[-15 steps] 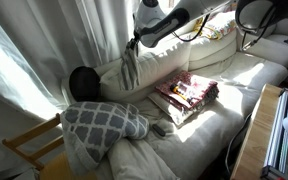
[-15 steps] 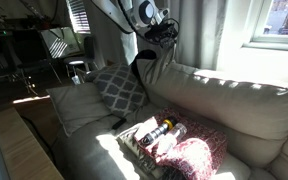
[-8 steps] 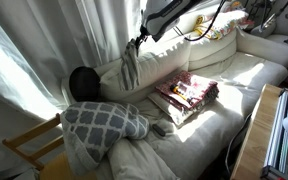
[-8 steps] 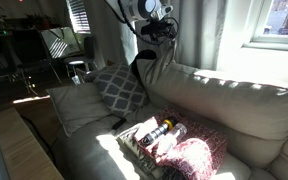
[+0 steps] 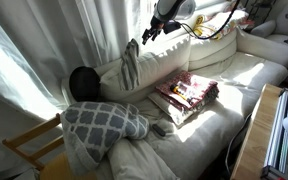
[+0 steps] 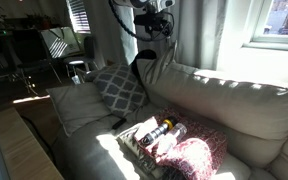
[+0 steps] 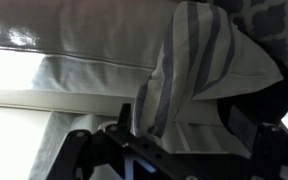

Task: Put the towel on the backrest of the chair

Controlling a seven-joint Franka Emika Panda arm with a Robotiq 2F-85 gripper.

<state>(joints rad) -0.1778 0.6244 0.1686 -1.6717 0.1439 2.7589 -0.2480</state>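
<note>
The grey-and-white striped towel (image 5: 131, 65) hangs draped over the top of the cream sofa's backrest (image 5: 174, 58). It also shows in an exterior view (image 6: 147, 70) and in the wrist view (image 7: 189, 60). My gripper (image 5: 149, 33) hovers above the towel, apart from it, as seen in both exterior views (image 6: 162, 28). In the wrist view the gripper (image 7: 169, 145) is open, with its dark fingers (image 7: 76, 150) wide apart and nothing between them.
A grey lattice-pattern pillow (image 5: 104, 122) and a black round cushion (image 5: 82, 82) sit at the sofa's end. A pile of items with a red cloth (image 5: 191, 95) lies on the seat. A wooden chair (image 5: 32, 150) stands beside the sofa. White curtains (image 5: 44, 40) hang behind.
My gripper has risen up and away from the top of the towel. The towel stays draped on the backrest and has not moved.
</note>
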